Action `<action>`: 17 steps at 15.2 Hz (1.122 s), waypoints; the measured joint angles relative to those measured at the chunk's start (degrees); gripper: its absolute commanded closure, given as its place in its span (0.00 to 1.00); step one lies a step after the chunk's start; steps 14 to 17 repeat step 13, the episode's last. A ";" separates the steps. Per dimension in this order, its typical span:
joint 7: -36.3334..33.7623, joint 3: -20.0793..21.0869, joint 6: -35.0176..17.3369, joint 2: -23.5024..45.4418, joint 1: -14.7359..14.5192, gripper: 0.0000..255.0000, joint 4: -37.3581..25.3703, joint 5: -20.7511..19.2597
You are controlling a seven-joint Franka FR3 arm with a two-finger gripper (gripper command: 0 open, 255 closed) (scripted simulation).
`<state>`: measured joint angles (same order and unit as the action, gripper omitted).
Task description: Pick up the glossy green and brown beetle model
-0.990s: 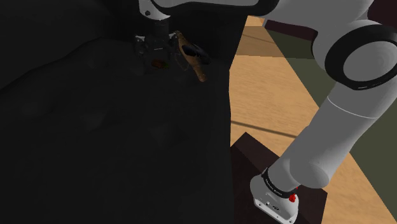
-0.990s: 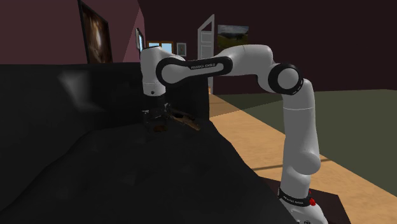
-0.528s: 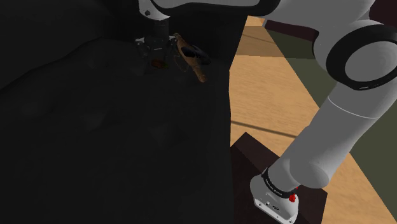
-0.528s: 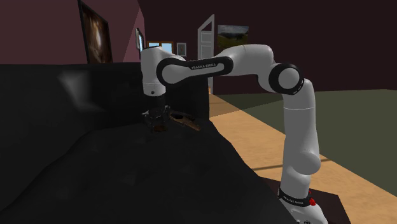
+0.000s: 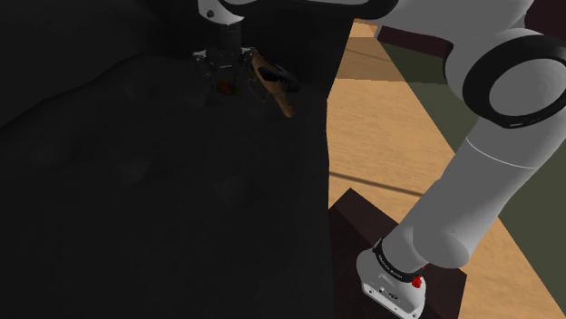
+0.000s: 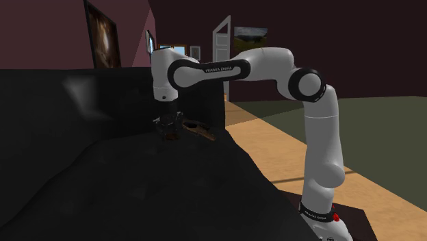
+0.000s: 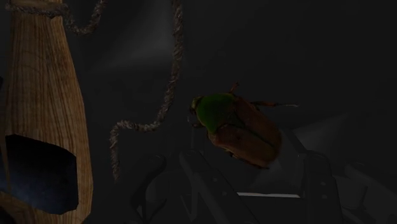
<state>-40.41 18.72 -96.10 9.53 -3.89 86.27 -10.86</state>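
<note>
The beetle model [image 7: 236, 127], with a glossy green front and a brown back, lies small on the black cushion surface [image 5: 136, 181]. In the wrist view it sits between my two black fingers, which press in from both sides. My gripper [image 7: 251, 162] is shut on the beetle. In the shoulder view the gripper [image 5: 224, 83] points straight down at the far end of the surface, with a reddish-brown speck of the beetle [image 5: 225, 88] between its fingers. The second exterior view shows the gripper [image 6: 169, 130] low on the surface under the bent white arm.
A brown wooden object with a dark opening and a twisted cord [image 7: 38, 95] lies right beside the gripper [image 5: 277, 86]. The black surface ends at an edge above the wooden floor [image 5: 408, 136]. My dark stand [image 5: 363, 236] is at the shoulder view's lower right.
The fingers stood apart around the beetle a second ago and have come together on it. The hand has hardly moved.
</note>
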 measured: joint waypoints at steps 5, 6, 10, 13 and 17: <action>0.34 0.11 3.84 0.69 -0.31 1.00 -4.46 -0.20; 0.46 0.12 4.77 0.95 -0.38 1.00 -5.63 -0.27; 0.73 0.22 8.42 2.12 -0.80 1.00 -10.40 -0.68; 0.77 0.34 10.89 3.07 -1.24 1.00 -13.76 -1.04; 0.77 0.34 10.89 3.07 -1.24 1.00 -13.76 -1.04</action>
